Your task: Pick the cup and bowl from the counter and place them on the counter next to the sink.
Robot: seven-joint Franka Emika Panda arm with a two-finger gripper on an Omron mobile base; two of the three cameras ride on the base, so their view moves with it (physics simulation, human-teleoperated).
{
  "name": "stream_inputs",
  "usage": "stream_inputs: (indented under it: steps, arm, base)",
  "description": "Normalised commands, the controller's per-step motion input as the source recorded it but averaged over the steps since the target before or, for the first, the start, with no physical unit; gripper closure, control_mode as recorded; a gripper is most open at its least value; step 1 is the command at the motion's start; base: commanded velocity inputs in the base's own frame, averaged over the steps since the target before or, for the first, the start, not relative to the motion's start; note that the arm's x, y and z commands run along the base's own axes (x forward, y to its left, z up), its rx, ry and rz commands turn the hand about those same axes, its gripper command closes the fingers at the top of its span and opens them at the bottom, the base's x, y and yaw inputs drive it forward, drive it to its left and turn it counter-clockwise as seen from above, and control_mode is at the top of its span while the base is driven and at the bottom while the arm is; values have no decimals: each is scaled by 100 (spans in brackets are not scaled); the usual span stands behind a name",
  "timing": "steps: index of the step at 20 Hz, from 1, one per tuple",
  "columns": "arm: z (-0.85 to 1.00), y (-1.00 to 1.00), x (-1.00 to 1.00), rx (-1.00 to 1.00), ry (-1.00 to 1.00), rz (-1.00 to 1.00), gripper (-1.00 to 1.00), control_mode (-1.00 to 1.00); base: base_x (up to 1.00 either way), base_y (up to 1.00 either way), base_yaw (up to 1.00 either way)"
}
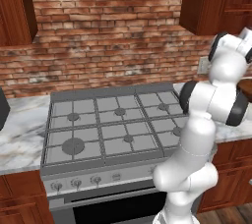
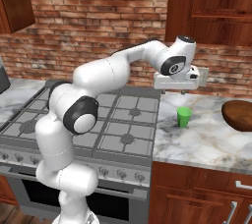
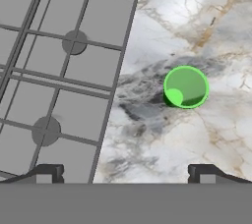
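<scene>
**End effector hanging spread above the green cup**

The end effector (image 2: 180, 90) is hanging in the air with its two dark fingertips (image 3: 47, 173) spread wide and gripping nothing. In the hand view the tips are standing far apart at the bottom, one over the stove edge and one over the marble. The end effector is pointing down at the surface (image 2: 206, 137), above and a little to the stove side of the cup.

The small green cup (image 2: 184, 117) is standing upright on the white-grey marble, just beside the right edge of the gas stove (image 1: 108, 129). From above, the cup (image 3: 185, 87) is showing its round open mouth, with nothing touching it.

Farther right on the same surface, the dark brown wooden bowl (image 2: 238, 115) is sitting well apart from the cup, partly cut off by the picture edge.

Behind the stove a red brick wall (image 1: 108, 36) is rising, with reddish-brown wood cabinets (image 2: 211, 7) hanging above the surface.
</scene>
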Motion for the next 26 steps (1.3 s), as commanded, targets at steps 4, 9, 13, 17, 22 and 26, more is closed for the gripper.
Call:
stream_inputs:
  steps: [4, 9, 13, 17, 22, 26]
  arm:
    - [-37, 0, 34, 0, 1, 0, -100, -100]
    - [-46, -4, 38, 0, 0, 0, -100, -100]
    - [-36, -19, 35, 0, 0, 0, -100, -100]
    - [-21, -36, 27, 0, 1, -2, -100, -100]
    - [-1, -53, 30, 0, 8, -4, -100, -100]
    - [0, -41, 27, 0, 6, -3, -100, -100]
  base:
    - [0, 0, 0]
    - [0, 0, 0]
    - [0, 0, 0]
    - [0, 0, 0]
    - [0, 0, 0]
    - [0, 0, 0]
